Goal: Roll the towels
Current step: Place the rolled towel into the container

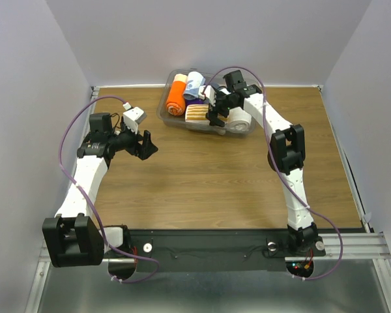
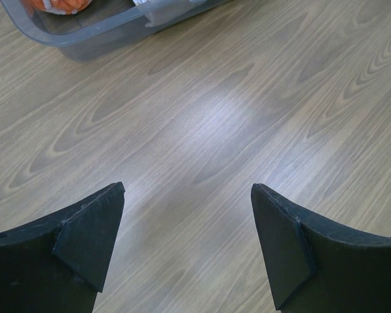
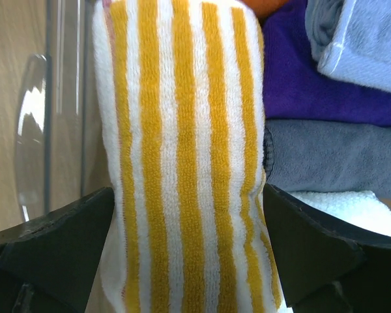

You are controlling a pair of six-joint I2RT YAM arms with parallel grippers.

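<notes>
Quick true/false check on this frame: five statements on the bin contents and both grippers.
1. The striped towel lies in the clear bin. True.
2. The left gripper grips a towel. False: it is open and empty above the bare table.
3. The right gripper is open, one finger on each side of the striped towel. True.
4. The orange roll lies on the table outside the bin. False: it is inside the bin, at its left end.
5. A purple cloth lies beside the striped towel. True.
</notes>
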